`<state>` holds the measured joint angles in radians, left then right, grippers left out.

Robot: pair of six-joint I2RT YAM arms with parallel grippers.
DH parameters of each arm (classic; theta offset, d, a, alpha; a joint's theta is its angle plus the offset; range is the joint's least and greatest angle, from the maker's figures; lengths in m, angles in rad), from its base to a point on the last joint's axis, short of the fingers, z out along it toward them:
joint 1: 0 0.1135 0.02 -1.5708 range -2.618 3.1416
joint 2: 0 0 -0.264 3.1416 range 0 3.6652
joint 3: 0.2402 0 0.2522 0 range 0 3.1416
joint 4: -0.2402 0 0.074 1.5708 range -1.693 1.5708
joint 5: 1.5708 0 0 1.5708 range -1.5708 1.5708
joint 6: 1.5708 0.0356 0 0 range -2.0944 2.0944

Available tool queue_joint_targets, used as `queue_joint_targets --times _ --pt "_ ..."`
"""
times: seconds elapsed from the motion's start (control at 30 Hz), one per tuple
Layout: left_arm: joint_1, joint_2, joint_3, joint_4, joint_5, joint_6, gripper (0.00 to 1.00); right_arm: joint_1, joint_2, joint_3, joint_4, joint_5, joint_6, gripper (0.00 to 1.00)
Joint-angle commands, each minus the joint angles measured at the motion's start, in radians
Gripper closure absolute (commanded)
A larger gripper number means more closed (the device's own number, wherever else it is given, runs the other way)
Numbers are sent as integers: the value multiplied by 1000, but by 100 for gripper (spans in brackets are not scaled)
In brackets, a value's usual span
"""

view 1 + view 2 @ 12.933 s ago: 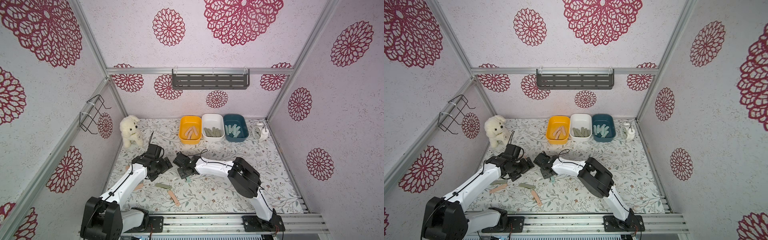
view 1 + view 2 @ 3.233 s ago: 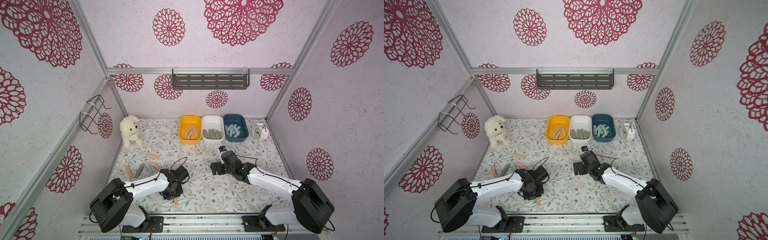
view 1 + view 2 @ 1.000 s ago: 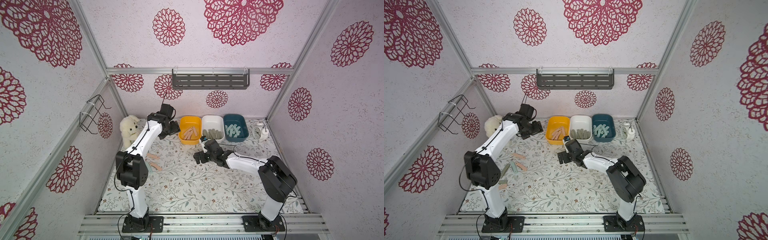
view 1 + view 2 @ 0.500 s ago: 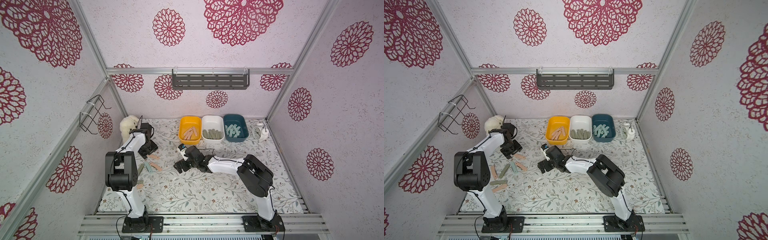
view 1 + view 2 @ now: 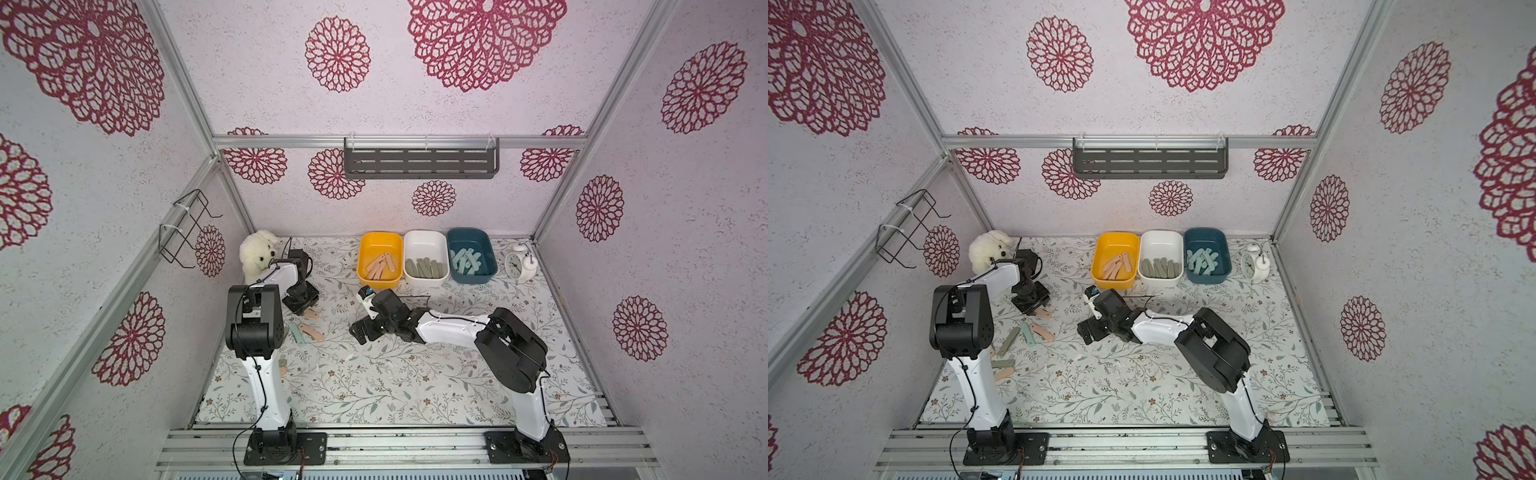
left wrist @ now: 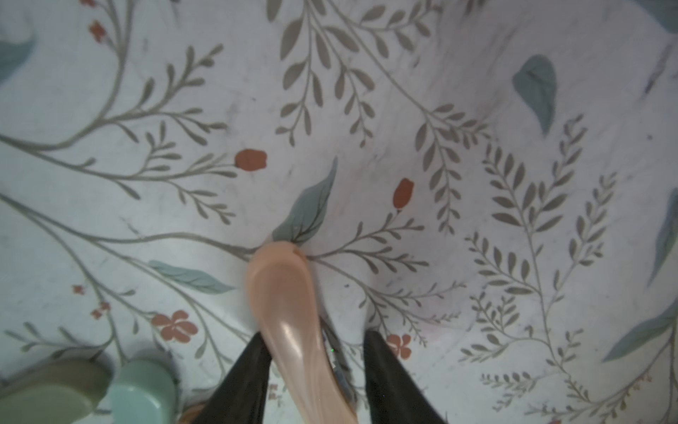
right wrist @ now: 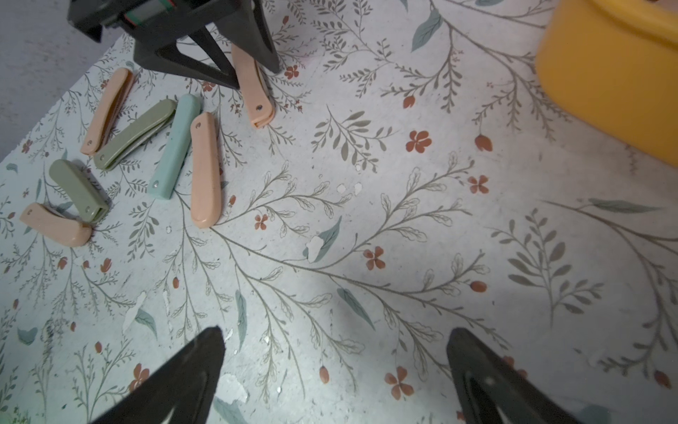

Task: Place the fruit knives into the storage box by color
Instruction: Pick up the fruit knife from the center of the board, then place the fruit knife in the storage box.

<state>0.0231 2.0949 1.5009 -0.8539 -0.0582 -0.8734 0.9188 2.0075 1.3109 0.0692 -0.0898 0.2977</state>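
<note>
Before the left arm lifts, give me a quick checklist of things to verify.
1. The left gripper straddles the peach knife: ok.
2. Both sides pressing the knife: not ok; a gap shows beside one finger.
3. That knife lies apart from the mint knife: ok.
4. The yellow tub holds only peach ones, with room: ok.
5. The right gripper is open and empty: ok.
6. Way to the tub clear of the right gripper: cannot tell.

The floral-patterned table (image 5: pixel 415 382) carries loose fruit knives (image 5: pixel 1042 332), three tubs (image 5: pixel 427 282), a plush dog (image 5: pixel 257 257) and a clock (image 5: pixel 517 266).
</note>
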Motion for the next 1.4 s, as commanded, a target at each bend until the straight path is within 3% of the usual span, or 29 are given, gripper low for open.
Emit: queue_joint_targets --times 0.0,0.37,0.67,0.8,1.0,1.17,1.3,1.37 --pt "9 24 0 8 17 7 66 -22 -20 11 -14 -15 -9 1" --pt "-8 -41 -46 29 38 50 83 -58 -43 30 -53 8 -20 1" --pt "-178 -109 89 53 48 94 83 -101 -109 -13 -35 38 0 1" --pt "-267 -56 233 69 52 116 83 -113 -137 -66 -15 38 16 1" --pt "-342 103 550 -21 21 255 84 -163 -213 -176 17 67 28 1" --pt "-364 283 797 -123 22 332 83 -206 -274 -296 100 63 51 1" --pt "-374 444 1028 -215 33 374 82 -219 -262 -306 109 54 51 1" --pt "-379 482 1072 -214 42 378 80 -221 -258 -308 118 51 50 1"
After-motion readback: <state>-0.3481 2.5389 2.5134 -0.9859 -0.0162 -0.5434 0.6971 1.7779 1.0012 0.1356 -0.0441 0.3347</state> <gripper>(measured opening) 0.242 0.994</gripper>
